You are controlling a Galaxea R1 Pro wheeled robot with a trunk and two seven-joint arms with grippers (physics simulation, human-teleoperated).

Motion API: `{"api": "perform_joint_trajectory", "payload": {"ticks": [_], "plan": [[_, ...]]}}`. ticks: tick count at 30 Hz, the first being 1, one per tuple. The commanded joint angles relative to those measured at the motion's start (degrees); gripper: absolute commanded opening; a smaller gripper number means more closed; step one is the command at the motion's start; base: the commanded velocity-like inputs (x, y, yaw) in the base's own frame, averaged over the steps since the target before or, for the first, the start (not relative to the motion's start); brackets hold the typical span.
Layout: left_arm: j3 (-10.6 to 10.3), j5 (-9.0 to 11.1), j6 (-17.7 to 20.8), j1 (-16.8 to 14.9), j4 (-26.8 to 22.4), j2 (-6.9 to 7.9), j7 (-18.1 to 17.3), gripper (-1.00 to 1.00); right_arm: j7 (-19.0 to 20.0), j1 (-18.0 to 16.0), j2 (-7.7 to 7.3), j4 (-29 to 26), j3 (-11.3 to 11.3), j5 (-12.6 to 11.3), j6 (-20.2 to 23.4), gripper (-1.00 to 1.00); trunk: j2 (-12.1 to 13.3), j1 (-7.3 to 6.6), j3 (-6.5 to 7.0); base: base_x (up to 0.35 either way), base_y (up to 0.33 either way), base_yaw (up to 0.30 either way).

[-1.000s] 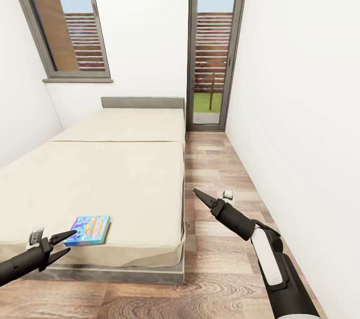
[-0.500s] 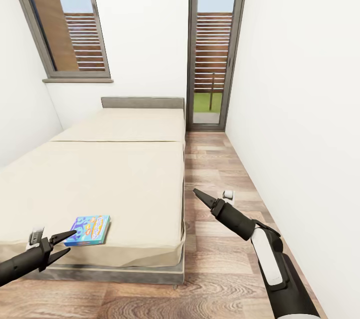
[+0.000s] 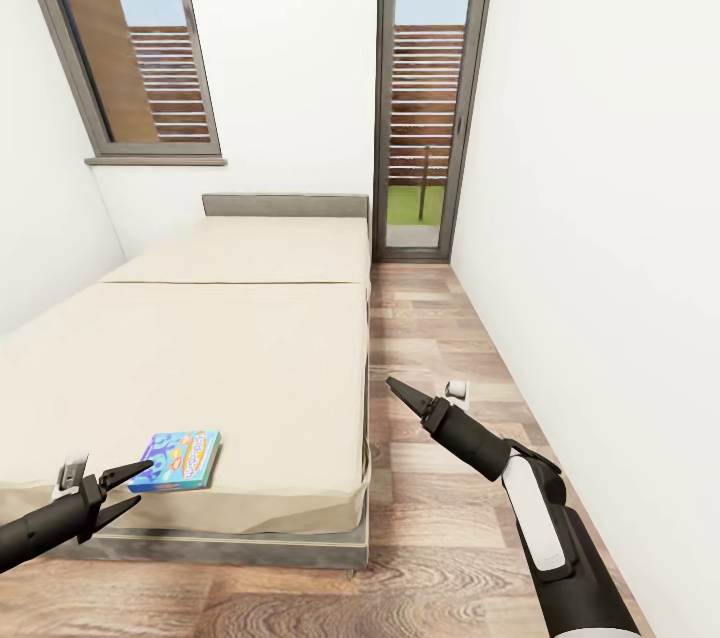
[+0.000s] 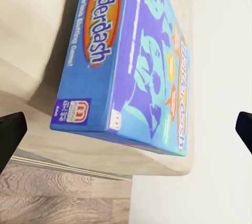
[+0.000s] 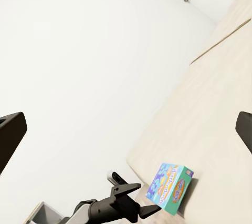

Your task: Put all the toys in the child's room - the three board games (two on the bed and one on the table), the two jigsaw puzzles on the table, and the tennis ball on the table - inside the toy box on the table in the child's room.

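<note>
Child's room: white walls (image 3: pixel 290 58), wood-plank floor (image 3: pixel 440 338), seen from the head view.

Tall grey-framed glazed door (image 3: pixel 428 88) in the far wall, slatted wooden fence and grass beyond it. Grey-framed window (image 3: pixel 125 38) with a sill on the far wall, above the head of the bed.

Low wide bed with plain beige mattress (image 3: pixel 220 348) and low grey headboard (image 3: pixel 285 206), along the left side of the room, its foot nearest the camera. Mattress surface also in the right wrist view (image 5: pixel 210 119).

Right arm, black and white, reaching forward over the floor beside the bed's foot corner. Right gripper (image 3: pixel 397 391): black pointed fingers spread wide apart, holding nothing.

Left arm, black, entering from the lower left. Left gripper (image 3: pixel 128 491): two black pointed fingers spread apart, empty, tips just short of the game box at the mattress's near edge. Same gripper seen in the right wrist view (image 5: pixel 140 199), fingers apart just beside the box.

Blue flat rectangular board game box with cartoon print (image 3: pixel 181 459), lying flat on the mattress near the foot edge, towards the left. In the left wrist view (image 4: pixel 136 66) the lettering "Balderdash" reads on its lid and side; the box lies ahead between the two fingertips, not touched. Also in the right wrist view (image 5: pixel 170 186).
</note>
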Motion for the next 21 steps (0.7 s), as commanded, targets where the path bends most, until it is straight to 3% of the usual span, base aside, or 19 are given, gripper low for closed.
{"api": "perform_joint_trajectory", "payload": {"ticks": [1, 21], "plan": [[0.2, 1.4, -0.2, -0.1, 0.0, -0.02, -0.4, 1.00, 0.1, 0.0, 0.05, 0.0, -0.1, -0.1, 0.4, 1.00, 0.0, -0.01, -0.04, 0.000, 0.000, 0.000], [0.2, 1.4, -0.2, -0.1, 0.0, -0.02, -0.4, 1.00, 0.2, 0.0, 0.02, 0.0, -0.1, -0.2, 0.4, 1.00, 0.0, -0.01, -0.04, 0.000, -0.012, 0.000]]}}
